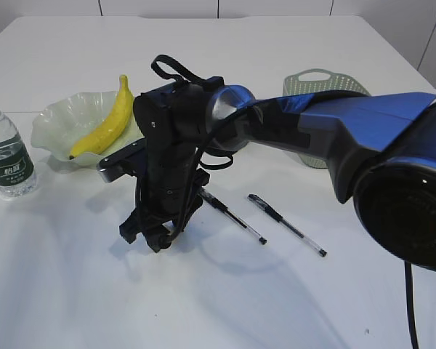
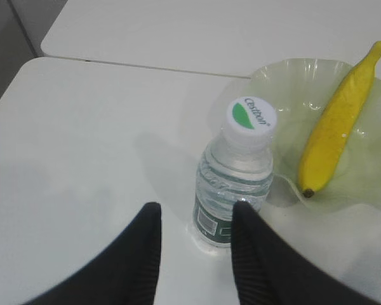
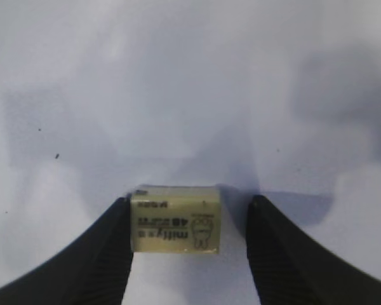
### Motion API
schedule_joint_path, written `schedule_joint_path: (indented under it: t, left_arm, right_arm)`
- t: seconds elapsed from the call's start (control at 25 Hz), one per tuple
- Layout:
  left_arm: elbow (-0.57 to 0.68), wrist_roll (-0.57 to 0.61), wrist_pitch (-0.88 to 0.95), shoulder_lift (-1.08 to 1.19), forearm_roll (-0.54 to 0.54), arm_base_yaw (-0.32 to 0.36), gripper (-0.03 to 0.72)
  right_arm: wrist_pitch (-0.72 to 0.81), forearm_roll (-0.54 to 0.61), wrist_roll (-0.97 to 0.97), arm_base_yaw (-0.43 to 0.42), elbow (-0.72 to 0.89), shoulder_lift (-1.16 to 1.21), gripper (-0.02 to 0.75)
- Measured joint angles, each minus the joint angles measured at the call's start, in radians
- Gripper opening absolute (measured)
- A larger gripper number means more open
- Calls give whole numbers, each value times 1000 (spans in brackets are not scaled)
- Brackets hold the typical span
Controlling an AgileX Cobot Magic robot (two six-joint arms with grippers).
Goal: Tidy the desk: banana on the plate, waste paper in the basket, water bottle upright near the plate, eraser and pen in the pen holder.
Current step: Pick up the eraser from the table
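As seen past the right fingers (image 3: 114,254), spread fairly wide and gripping nothing: eraser (image 3: 175,220) flat on the white worktop (image 3: 190,95) between the two tips, printed face up. Touching, or all but touching, the tip on the left of the right wrist view; clear of the tip on the right, with a strip of bare surface showing in the gap. Not lifted, not pinched. Over on the other side, left fingers (image 2: 140,254) partly spread and likewise holding nothing. Water bottle (image 2: 235,184) upright just beyond the tips, white cap on, base partly hidden behind the tip on the right of the left wrist view; whether touching that tip, cannot tell. Just beside the bottle, a pale green wavy plate (image 2: 286,82) with the banana (image 2: 336,121) lying across it, stem toward the far rim, dark tip toward the near rim. In the exterior view, a light green basket (image 1: 323,80) at the far right, mostly hidden behind the right arm (image 1: 327,131); contents not visible. Two black pens (image 1: 232,216) (image 1: 287,225) loose on the worktop, roughly parallel, near the lowered right fingers and between them and the basket, in no container.
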Motion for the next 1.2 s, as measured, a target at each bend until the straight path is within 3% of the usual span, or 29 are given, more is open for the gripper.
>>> schedule_joint_path:
  t: [0.28,0.56,1.2]
  left_arm:
    - [0,0,0,0,0,0,254]
    - [0,0,0,0,0,0,254]
    - [0,0,0,0,0,0,254]
  right_arm:
    - [0,-2,0,0,0,0,416]
    - [0,5,0,0,-2,0,296]
    - [7,5,0,0,-2,0,285]
